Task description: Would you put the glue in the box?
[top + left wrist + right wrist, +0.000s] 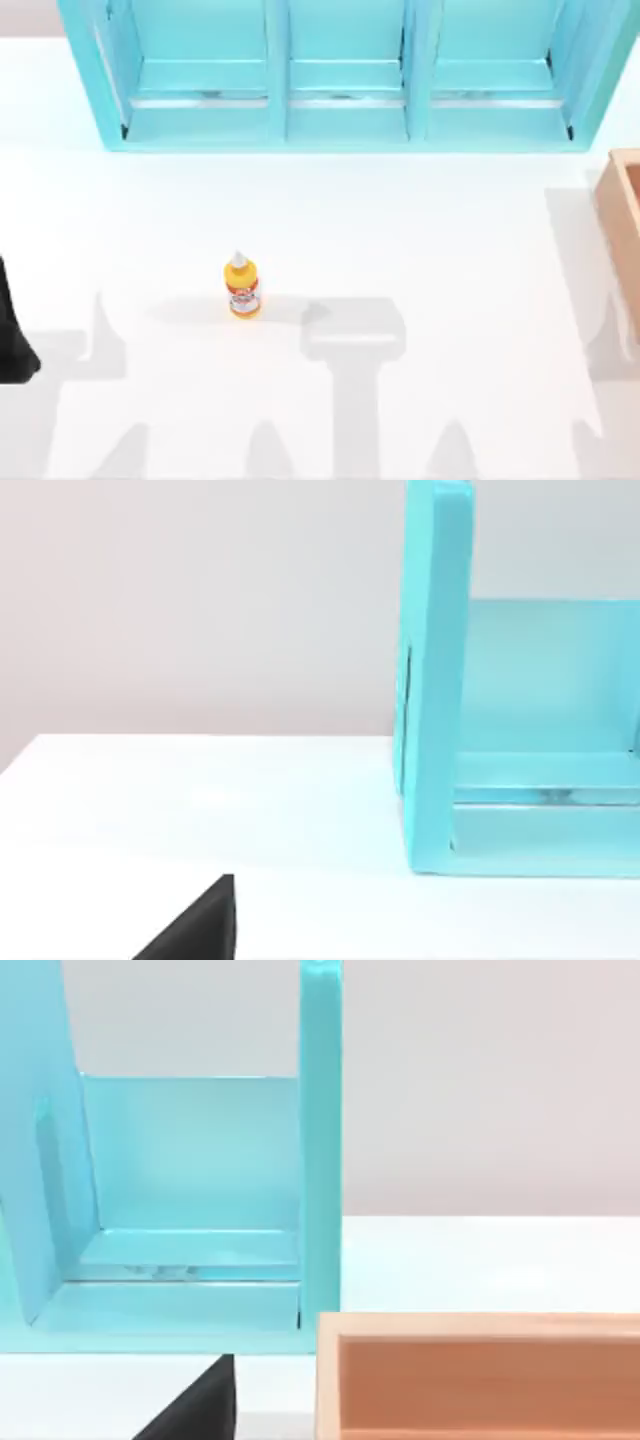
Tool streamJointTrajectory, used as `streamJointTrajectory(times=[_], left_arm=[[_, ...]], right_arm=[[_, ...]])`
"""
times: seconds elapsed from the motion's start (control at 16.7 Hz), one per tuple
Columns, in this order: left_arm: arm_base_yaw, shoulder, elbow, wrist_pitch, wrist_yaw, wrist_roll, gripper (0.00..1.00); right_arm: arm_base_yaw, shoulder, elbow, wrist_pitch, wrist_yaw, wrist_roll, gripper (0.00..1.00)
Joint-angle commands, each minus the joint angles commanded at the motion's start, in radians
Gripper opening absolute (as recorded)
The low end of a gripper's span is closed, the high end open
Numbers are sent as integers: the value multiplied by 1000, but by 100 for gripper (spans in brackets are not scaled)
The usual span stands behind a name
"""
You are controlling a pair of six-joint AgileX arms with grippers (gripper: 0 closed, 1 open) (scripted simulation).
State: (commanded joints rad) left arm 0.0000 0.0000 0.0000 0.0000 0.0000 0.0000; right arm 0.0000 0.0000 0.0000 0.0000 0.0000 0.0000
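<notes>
Task status: not started, as far as the views show. The glue stands upright on the white table, left of centre, with its white cap toward the turquoise shelf unit at the far edge. Nothing touches the bottle.

The box sits at the table's right edge, only partly in the top view and well apart from the glue. In the right wrist view its tan wall and pinkish-brown inside appear just beside the end panel of the shelf unit. No glue is visible in the part of the box shown.

Left arm: a dark part sits at the table's left edge, apparently parked. Finger state: cannot tell. Right arm: a dark wedge at the lower margin of its wrist view is all I can attribute to it; finger state cannot tell.

Remaining, by my judgement: reach, grasp, carry across to the right, and release into the box.
</notes>
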Motion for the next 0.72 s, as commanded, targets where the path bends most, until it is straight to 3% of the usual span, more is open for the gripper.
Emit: streamJointTrajectory(times=[0.36,0.72], left_arm=[[0,0,0,0,0,0,100],[0,0,0,0,0,0,100]], right_arm=[[58,94,27,28,54,33,100],[297,493,159,151,283,159,100]])
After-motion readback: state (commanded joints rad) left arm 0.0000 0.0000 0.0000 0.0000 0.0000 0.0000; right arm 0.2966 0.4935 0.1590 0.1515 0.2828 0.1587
